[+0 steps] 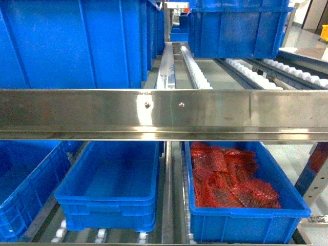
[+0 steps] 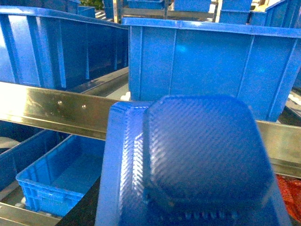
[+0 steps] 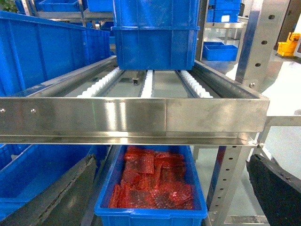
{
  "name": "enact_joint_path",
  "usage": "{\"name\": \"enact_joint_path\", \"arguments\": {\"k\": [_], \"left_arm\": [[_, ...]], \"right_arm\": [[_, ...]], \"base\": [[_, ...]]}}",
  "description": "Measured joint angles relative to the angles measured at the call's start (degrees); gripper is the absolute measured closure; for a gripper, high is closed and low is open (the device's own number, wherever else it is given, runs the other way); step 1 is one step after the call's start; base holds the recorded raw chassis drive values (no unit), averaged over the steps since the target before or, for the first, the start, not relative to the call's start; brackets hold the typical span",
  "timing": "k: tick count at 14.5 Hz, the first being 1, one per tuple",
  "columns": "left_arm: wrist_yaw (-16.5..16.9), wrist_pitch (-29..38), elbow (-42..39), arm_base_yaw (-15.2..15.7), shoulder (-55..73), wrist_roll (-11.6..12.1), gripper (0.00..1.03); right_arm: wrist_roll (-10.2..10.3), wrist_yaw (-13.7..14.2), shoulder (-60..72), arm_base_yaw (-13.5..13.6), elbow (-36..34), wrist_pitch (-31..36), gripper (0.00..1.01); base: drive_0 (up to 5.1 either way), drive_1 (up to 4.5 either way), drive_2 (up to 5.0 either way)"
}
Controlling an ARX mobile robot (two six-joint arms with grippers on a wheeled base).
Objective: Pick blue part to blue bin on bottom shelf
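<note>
The blue part [image 2: 202, 155] is being carried by the left fingers, grip hidden; lowering into the empty blue bin [image 1: 110, 197] on the bottom shelf [image 1: 169, 205] is judged next; right fingers are wide open and empty.

The right claw [image 3: 169, 200] stands wide open; its two dark fingers [image 3: 66, 193] enter the right wrist view at the lower left and lower right corners, well apart, with nothing between them; the left one slants up towards the middle, the right one shows a rough, matte edge; the wrist is held roughly level, facing forward; the left claw is hidden in its own wrist view behind a blue part [image 2: 202, 155] that fills the foreground, so its grip cannot be told.
</note>
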Motion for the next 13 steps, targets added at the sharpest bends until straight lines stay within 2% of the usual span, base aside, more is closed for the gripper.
{"name": "enact_joint_path", "arguments": {"k": [13], "left_arm": [[0.0, 0.07, 0.07, 0.0, 0.0, 0.0, 0.6]], "right_arm": [[-0.04, 0.07, 0.0, 0.0, 0.0, -0.07, 0.03]], "base": [[0.0, 0.0, 0.0]]}}
